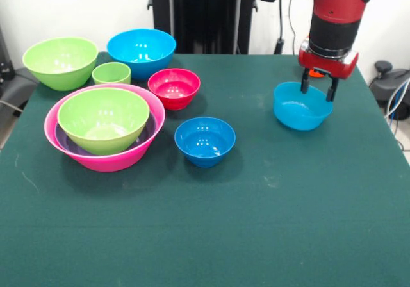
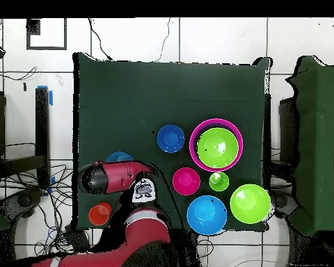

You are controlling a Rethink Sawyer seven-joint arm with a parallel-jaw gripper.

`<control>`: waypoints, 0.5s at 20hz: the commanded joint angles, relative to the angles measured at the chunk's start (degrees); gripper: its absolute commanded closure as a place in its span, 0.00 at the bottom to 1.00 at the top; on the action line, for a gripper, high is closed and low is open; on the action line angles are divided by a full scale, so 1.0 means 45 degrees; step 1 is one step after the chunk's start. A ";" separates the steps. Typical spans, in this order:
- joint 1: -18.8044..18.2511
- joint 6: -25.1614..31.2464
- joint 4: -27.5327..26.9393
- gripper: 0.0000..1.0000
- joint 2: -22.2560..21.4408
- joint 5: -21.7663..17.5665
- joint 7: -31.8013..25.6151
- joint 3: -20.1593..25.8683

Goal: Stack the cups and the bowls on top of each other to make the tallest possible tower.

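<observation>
Down at table level at the 2 o'clock part of the green surface in the front view, pincer with fingers apart, straddling the far rim of the teal bowl without clamping it. At 9 o'clock, huge pink bowl holding a purple bowl and a lime-green bowl. Nearby: small blue bowl, small red bowl, lime-green cup, large blue bowl, second lime-green bowl. Overhead, orange cup on the surface near its edge beside the arm.
</observation>
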 commanded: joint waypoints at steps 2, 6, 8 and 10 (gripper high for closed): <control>0.0086 -0.0421 -0.0434 0.00 0.0363 0.0703 0.1375 0.0991; -0.0011 0.0039 -0.0168 0.00 -0.0073 0.0794 0.1236 0.1135; -0.0050 0.0467 0.0009 0.00 -0.0450 0.0859 0.1170 0.1191; -0.0072 0.1036 0.0200 0.00 -0.0935 0.0929 0.1113 0.1210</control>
